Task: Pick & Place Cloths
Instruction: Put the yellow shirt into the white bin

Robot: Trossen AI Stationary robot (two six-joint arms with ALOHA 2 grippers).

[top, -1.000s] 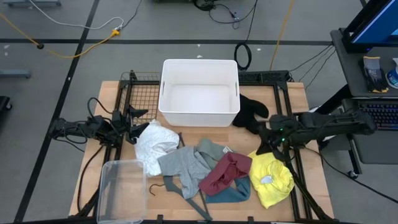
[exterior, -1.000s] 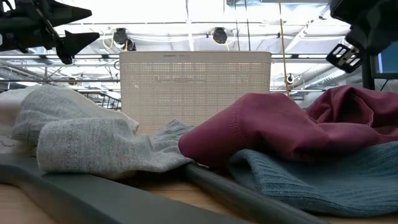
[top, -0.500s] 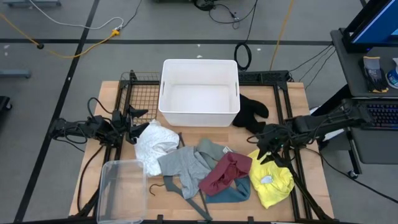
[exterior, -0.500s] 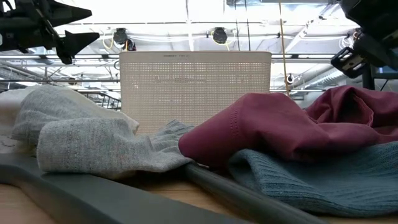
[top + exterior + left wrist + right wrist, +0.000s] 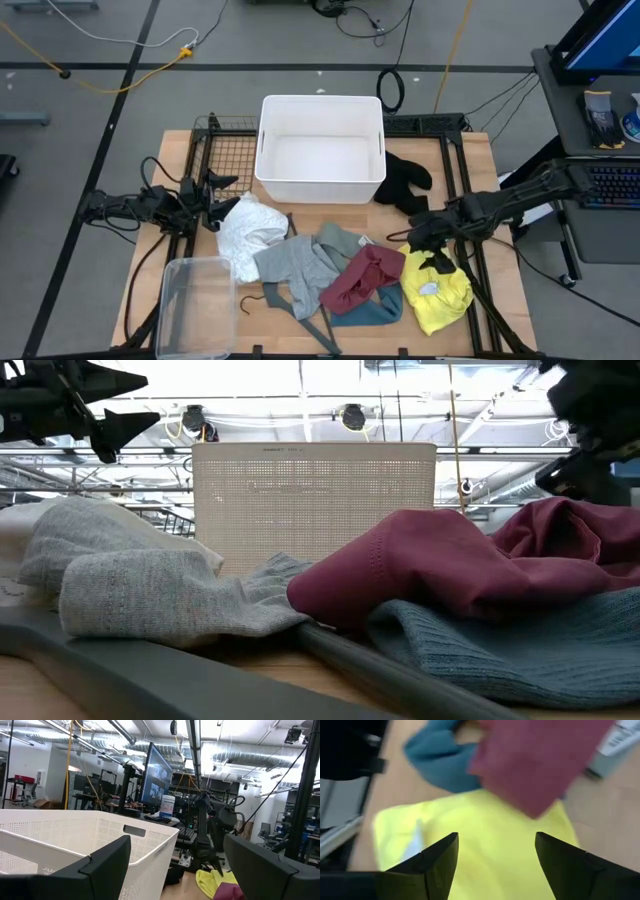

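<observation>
So, progress: nothing is placed yet, by my reading; every cloth lies outside the bin.
Wooden surface [image 5: 160,180]: carries the whole pile along its near half.
White perforated plastic bin [image 5: 321,148]: at the far edge, middle, and nothing shows inside it.
Clear plastic tub [image 5: 195,303]: at the near-left corner, also holding nothing visible.
Yellow cloth [image 5: 440,290]: near the right edge, directly beneath the right gripper [image 5: 428,248], whose fingers are spread and hold nothing.
White cloth [image 5: 250,228]: left of centre, just beside the left gripper [image 5: 218,197], which hangs parted and unloaded.
Grey cloth [image 5: 290,262], maroon cloth [image 5: 362,277], teal cloth [image 5: 372,308]: overlapping mid-surface.
Black cloth [image 5: 405,178]: against the bin's right side.
Remaining: all of these, likely yellow first.
</observation>
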